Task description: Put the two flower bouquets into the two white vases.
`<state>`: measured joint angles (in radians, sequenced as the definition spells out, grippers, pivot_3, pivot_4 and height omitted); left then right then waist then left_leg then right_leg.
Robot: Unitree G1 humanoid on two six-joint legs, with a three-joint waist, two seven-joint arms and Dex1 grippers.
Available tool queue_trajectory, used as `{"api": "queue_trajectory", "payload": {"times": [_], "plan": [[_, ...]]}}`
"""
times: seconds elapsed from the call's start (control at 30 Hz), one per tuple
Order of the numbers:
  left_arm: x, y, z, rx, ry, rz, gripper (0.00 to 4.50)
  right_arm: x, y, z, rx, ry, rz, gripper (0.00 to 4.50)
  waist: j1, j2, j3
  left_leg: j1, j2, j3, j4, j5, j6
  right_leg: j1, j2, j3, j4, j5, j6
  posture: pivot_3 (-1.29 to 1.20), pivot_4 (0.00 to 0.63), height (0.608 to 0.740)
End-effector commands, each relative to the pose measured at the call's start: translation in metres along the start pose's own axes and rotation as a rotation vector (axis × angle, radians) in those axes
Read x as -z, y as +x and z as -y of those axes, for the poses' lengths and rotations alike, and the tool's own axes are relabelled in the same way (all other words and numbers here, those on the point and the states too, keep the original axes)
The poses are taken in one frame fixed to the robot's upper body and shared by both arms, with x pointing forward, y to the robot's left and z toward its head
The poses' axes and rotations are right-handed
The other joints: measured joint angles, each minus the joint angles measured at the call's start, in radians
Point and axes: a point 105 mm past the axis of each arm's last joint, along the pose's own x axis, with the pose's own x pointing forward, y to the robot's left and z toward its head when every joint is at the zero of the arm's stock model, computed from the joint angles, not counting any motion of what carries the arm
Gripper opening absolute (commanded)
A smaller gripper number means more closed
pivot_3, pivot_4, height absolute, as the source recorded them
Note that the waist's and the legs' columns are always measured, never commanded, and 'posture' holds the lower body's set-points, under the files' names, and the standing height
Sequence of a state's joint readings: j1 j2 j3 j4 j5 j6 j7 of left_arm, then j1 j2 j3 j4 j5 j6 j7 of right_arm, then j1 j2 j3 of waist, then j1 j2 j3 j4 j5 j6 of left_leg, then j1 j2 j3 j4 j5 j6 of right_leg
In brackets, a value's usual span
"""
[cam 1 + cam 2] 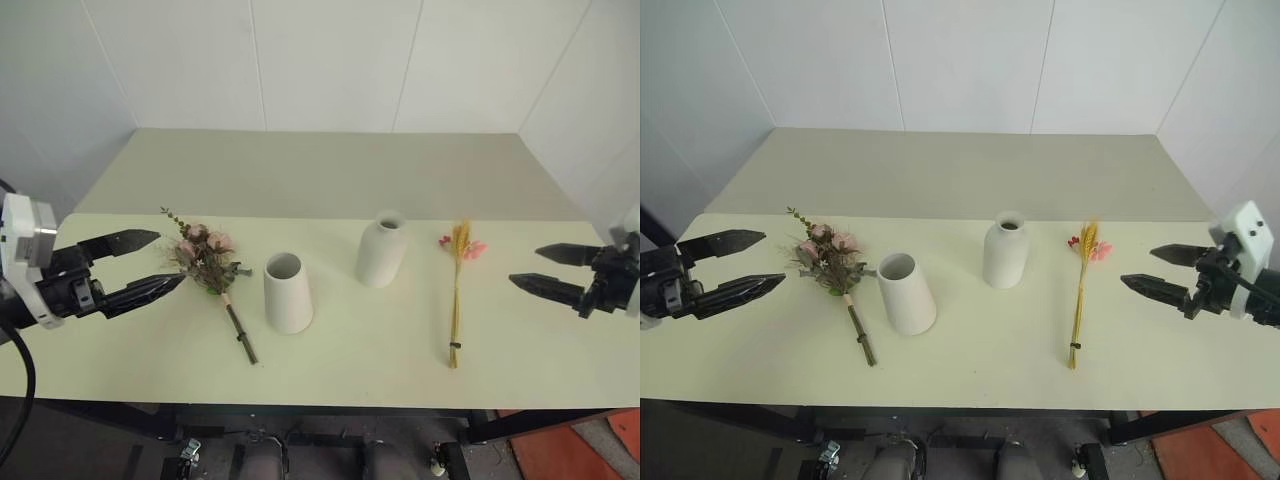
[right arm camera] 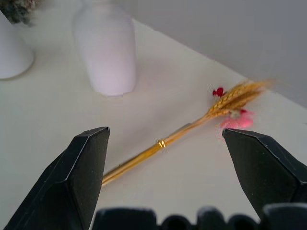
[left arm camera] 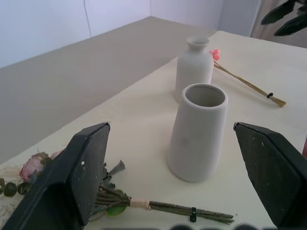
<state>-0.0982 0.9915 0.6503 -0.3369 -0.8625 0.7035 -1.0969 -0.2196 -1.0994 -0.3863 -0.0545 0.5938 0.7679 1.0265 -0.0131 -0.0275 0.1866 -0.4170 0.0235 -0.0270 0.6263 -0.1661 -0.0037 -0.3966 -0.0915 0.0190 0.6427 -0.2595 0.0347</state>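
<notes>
A bushy pink rose bouquet point(image 1: 205, 256) lies flat on the pale table point(image 1: 350, 350), left of centre, its dark stem pointing toward the front edge. Just right of it stands a cone-shaped white vase point(image 1: 287, 292) with a wide mouth. A bottle-shaped white vase point(image 1: 381, 251) stands behind and to the right. Further right lies a slim golden wheat stalk bundle point(image 1: 458, 290) with small pink blooms. My left gripper point(image 1: 155, 262) hovers open left of the roses. Open too, my right gripper point(image 1: 530, 268) hovers right of the wheat bundle point(image 2: 192, 127). Neither holds anything.
White wall panels point(image 1: 330, 60) close the space behind and at both sides. The table's front edge point(image 1: 320, 405) runs along the bottom, with dark frame parts below. An orange-red floor patch point(image 1: 580, 450) shows at the lower right.
</notes>
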Motion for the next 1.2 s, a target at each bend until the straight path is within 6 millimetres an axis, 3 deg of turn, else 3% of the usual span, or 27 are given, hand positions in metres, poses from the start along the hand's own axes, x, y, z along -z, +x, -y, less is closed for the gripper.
{"api": "queue_trajectory", "payload": {"times": [0.03, 0.2, 0.4, 0.7, 0.87, 1.13, 1.2], "plan": [[-0.009, 0.007, 0.005, 0.057, 0.032, 0.021, 4.50, -0.003, 0.012, -0.014, -0.018, 0.060, -0.072, 4.45, 0.000, 0.000, 0.000, -0.001, 0.000, 0.000, 0.000, 0.000, 0.000, -0.001, 0.000, 0.000, 0.000, 0.000, 0.000, 0.00, 0.150, 0.740], [-0.015, 0.015, 0.004, 0.093, 0.041, 0.052, 4.50, 0.002, 0.038, -0.018, 0.037, 0.230, -0.173, 4.45, -0.004, 0.000, 0.000, -0.006, 0.001, 0.001, 0.001, 0.000, 0.000, -0.007, 0.002, 0.001, 0.001, 0.006, 0.006, 0.00, 0.150, 0.740], [-0.027, 0.027, 0.005, 0.175, 0.055, 0.080, 4.50, 0.015, 0.064, -0.010, 0.142, 0.399, -0.308, 4.45, -0.001, 0.000, 0.000, -0.008, 0.001, 0.001, 0.001, 0.000, 0.000, -0.009, 0.003, 0.002, 0.001, 0.009, 0.001, 0.00, 0.150, 0.740], [-0.030, 0.034, 0.003, 0.274, 0.055, 0.024, 4.50, 0.034, 0.090, -0.004, 0.256, 0.363, -0.435, 4.45, -0.003, 0.000, 0.000, -0.010, 0.001, 0.001, 0.001, 0.000, 0.000, -0.010, 0.004, 0.002, 0.001, 0.009, 0.001, 0.00, 0.150, 0.740], [-0.030, 0.035, 0.002, 0.274, 0.064, 0.032, 4.50, 0.039, 0.099, 0.003, 0.321, 0.359, -0.444, 3.31, -0.008, -0.001, 0.000, -0.009, 0.002, 0.001, 0.001, 0.000, 0.000, -0.009, 0.005, 0.002, 0.002, 0.008, 0.003, 0.00, 0.150, 0.740], [-0.029, 0.033, 0.002, 0.264, 0.067, 0.032, 4.50, 0.039, 0.104, 0.006, 0.342, 0.362, -0.430, 0.54, -0.009, -0.001, 0.000, -0.008, 0.007, 0.001, 0.001, 0.000, 0.000, -0.009, 0.011, 0.003, 0.001, 0.008, 0.003, 0.00, 0.150, 0.740], [-0.029, 0.033, 0.002, 0.259, 0.069, 0.032, 4.50, 0.038, 0.104, 0.009, 0.361, 0.366, -0.422, 0.03, -0.010, -0.001, 0.000, -0.008, 0.010, 0.001, 0.001, 0.000, 0.000, -0.010, 0.014, 0.004, 0.001, 0.008, 0.003, 0.00, 0.150, 0.740]]}}
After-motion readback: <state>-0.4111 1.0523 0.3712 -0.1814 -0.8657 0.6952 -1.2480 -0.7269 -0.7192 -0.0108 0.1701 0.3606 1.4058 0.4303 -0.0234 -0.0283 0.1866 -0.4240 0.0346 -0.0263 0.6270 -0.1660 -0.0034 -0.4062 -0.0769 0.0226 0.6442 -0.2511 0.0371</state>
